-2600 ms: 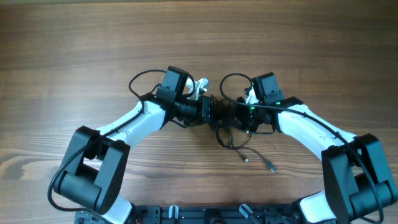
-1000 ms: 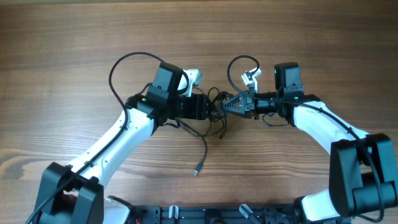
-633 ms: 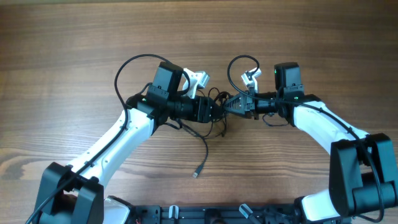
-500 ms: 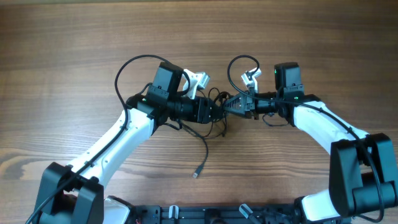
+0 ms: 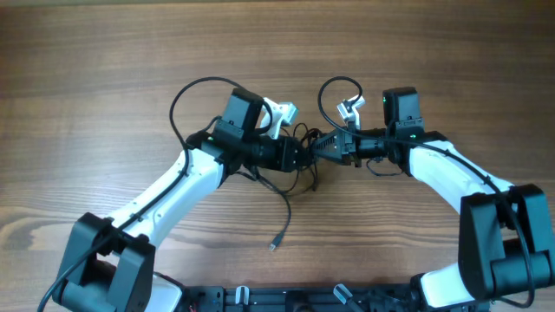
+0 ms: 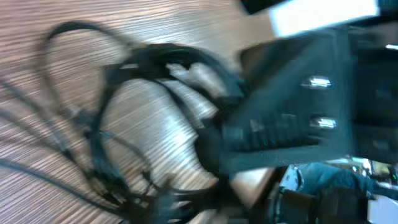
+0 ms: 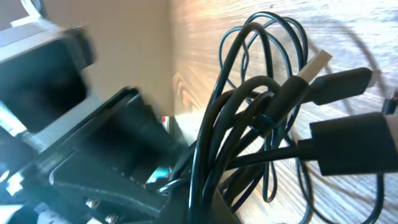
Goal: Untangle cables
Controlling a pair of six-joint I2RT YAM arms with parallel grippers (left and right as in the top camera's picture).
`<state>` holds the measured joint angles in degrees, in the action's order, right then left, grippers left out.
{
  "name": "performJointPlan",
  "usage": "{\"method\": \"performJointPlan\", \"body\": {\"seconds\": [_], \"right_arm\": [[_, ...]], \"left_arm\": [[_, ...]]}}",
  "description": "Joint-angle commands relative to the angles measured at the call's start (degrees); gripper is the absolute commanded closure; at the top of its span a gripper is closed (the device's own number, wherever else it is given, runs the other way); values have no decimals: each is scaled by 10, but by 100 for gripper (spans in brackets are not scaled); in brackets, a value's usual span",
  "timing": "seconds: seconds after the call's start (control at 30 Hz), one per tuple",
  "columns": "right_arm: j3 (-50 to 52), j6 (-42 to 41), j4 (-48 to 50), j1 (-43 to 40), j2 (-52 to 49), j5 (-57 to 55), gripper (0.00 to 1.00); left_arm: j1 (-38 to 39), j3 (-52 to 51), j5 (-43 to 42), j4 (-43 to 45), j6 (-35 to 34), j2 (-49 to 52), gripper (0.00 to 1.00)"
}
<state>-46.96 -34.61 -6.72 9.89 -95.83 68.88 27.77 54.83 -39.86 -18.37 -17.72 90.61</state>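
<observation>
A robot lab or test bench is shown. A plain wooden table [image 5: 104,52] is looked down on from above. Two white and black robot arms, the left arm [image 5: 165,191] and the right arm [image 5: 434,173], are set on a black frame [image 5: 295,302] at the near edge of the table. Small green lights are lit on the arms. A tangle of thin black cables [image 7: 268,115] is seen between them. The rest of the room is too blurred to be made out.
</observation>
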Motion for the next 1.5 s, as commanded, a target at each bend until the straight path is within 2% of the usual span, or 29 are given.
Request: {"method": "performJointPlan", "body": {"seconds": [0.0,0.13,0.2,0.23,0.3,0.37,0.43,0.6,0.7,0.8,0.9,1.0,1.17,1.27,1.37,1.47], "right_arm": [[-2,0,3,2,0,32,83],[-2,-6,-39,2,0,-85,70],[-2,-24,-78,2,0,-157,52],[-2,-33,-99,2,0,-197,45],[-2,-32,-117,2,0,-233,40],[-2,-31,-117,2,0,-232,40],[-2,-30,-118,2,0,-229,40],[-2,-11,-117,2,0,-167,46],[-2,72,-124,5,0,-72,46],[-2,136,-136,18,0,-31,36],[-2,137,-129,37,0,-35,34],[-2,136,-128,66,0,-104,34],[-9,137,-161,99,20,-256,33],[-15,137,-169,106,59,-299,34],[-15,136,-169,120,110,-330,39],[-15,136,-167,140,152,-360,41]], "left_arm": [[-7,-6,14,11,6,10,96],[-67,-5,-17,6,6,-28,96],[-98,-5,-38,3,6,-47,96],[-120,-5,-66,1,6,-58,96],[-152,-5,-153,2,6,-68,96],[-169,-5,-223,1,6,-67,96],[-173,-5,-251,2,6,-66,96],[-173,-5,-246,4,8,-66,96],[-173,-5,-169,3,-1,-66,96],[-173,-5,-77,3,-84,-66,96],[-172,-5,-33,3,-159,-66,96],[-166,-5,-12,3,-218,-66,96],[-125,-5,63,-21,-222,-66,96],[-84,-5,112,-20,-222,-66,96],[-49,-5,168,-20,-224,-66,96],[-26,-5,193,-20,-267,-66,96]]}}
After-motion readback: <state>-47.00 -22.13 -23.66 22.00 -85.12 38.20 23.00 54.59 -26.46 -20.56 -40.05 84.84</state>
